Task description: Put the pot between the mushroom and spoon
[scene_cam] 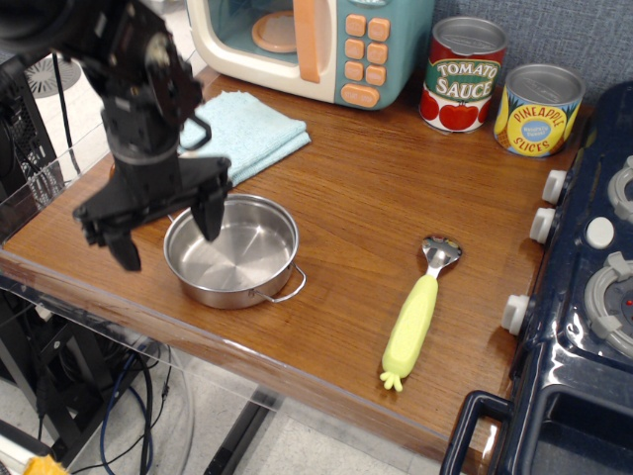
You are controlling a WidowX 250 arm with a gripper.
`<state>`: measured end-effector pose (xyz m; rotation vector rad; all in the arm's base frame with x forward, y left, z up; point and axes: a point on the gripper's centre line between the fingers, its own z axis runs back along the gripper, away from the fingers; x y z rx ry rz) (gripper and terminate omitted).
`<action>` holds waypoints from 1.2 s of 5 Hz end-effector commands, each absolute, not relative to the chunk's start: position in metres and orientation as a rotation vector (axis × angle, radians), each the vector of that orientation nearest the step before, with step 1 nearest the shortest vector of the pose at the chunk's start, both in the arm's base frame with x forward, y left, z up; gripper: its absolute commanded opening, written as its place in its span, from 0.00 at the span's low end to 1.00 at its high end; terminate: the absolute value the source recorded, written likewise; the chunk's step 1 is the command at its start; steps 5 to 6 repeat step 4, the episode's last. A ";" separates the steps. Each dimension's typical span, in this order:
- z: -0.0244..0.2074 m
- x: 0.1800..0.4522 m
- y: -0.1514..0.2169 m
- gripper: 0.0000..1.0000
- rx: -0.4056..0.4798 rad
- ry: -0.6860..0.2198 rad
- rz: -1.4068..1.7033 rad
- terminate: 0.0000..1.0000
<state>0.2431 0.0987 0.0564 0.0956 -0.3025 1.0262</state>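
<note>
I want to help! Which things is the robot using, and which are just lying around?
For the job: shiny round steel pot, green-handled metal spoon, open black gripper; no mushroom visible.
Lying about: folded light-blue cloth, pastel toy microwave, tomato sauce can, pineapple slices can, dark toy stove.

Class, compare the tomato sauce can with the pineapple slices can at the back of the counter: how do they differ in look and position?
The red-and-green labelled tomato sauce can stands left of the yellow-and-blue labelled pineapple slices can. The tomato sauce can looks taller and sits further back, next to the toy microwave; the pineapple slices can is nearer the toy stove. Both are upright, round metal tins with silver tops on the wooden counter.
</note>
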 end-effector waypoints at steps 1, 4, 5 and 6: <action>0.088 0.241 0.095 1.00 0.063 -0.374 1.007 0.00; 0.088 0.241 0.095 1.00 0.063 -0.374 1.007 1.00; 0.088 0.241 0.095 1.00 0.063 -0.374 1.007 1.00; 0.088 0.241 0.095 1.00 0.063 -0.374 1.007 1.00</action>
